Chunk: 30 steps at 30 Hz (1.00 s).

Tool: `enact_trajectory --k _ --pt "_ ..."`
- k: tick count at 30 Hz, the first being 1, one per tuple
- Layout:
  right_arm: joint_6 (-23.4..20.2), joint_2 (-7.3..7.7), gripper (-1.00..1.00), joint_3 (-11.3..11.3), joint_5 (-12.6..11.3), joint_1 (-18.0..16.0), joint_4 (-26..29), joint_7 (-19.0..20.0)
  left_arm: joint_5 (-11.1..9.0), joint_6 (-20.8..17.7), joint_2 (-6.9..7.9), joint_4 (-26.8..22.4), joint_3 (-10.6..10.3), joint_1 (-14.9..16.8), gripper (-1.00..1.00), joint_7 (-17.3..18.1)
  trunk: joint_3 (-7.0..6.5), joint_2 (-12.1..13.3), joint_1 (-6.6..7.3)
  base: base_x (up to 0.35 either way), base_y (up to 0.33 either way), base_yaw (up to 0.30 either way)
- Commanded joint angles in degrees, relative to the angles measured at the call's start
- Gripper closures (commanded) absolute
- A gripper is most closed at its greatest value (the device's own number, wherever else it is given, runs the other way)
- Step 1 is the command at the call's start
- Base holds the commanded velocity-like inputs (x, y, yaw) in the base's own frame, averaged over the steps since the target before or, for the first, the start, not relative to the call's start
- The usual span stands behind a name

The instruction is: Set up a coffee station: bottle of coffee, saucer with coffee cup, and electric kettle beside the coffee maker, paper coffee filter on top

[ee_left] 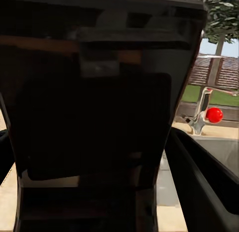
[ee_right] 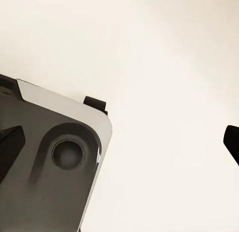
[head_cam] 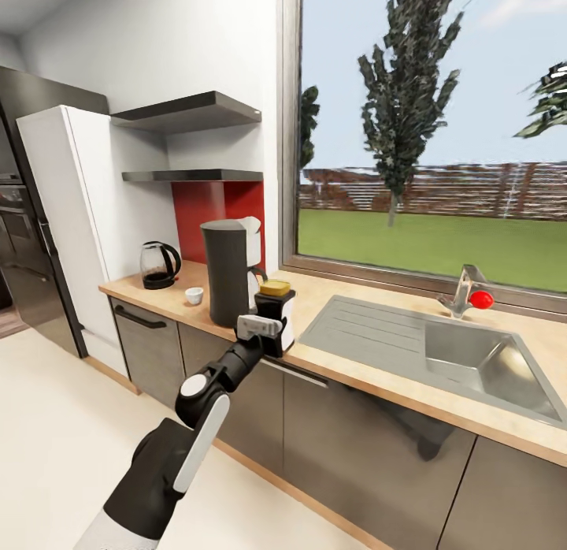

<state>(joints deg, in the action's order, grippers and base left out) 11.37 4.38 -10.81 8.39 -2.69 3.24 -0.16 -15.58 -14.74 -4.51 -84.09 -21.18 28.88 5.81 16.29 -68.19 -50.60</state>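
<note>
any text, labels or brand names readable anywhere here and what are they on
No text can be read in these pictures.
Bottle of coffee: no print legible on the faces shown in the head view; the left wrist view is dark and blurred up close.
Coffee maker, electric kettle, fridge: no markings visible.

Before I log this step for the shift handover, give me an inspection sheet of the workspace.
Surface: kitchen countertop, light wood, inset steel sink.
Job's things: coffee maker upright on counter; bottle of coffee beside it near the front edge; electric kettle and coffee cup on its other side; white piece at the maker's top.
Clutter: nothing seen.
Grippers: left end effector closed on the bottle; right end effector's state cannot be told.
Cables: nothing seen.
Surroundings: tap with red knob, window, two wall shelves, fridge.
</note>
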Motion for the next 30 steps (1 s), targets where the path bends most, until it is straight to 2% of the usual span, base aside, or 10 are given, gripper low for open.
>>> enact_trajectory --k 1,6,17,30 --pt "0.1 0.02 -1.0 0.0 0.5 0.0 0.0 0.0 -0.5 0.0 -0.01 0.0 0.2 0.0 1.0 0.2 0.07 0.0 0.0 0.0 0.0 0.0" --pt "0.1 0.02 -1.0 0.0 0.5 0.0 0.0 0.0 -0.5 1.4 0.02 0.3 0.6 0.0 1.0 0.2 0.07 0.0 0.0 0.004 0.0 0.0" --pt "0.1 0.02 -1.0 0.0 0.5 -0.1 -0.1 0.0 -0.5 1.5 0.02 0.3 0.6 0.0 1.0 0.3 0.07 0.0 0.0 0.139 0.0 0.0" --pt "0.1 0.02 -1.0 0.0 0.5 0.0 -0.1 0.0 -0.5 1.5 0.02 0.3 0.5 0.0 1.0 0.3 0.07 0.0 0.0 0.034 0.0 0.0"
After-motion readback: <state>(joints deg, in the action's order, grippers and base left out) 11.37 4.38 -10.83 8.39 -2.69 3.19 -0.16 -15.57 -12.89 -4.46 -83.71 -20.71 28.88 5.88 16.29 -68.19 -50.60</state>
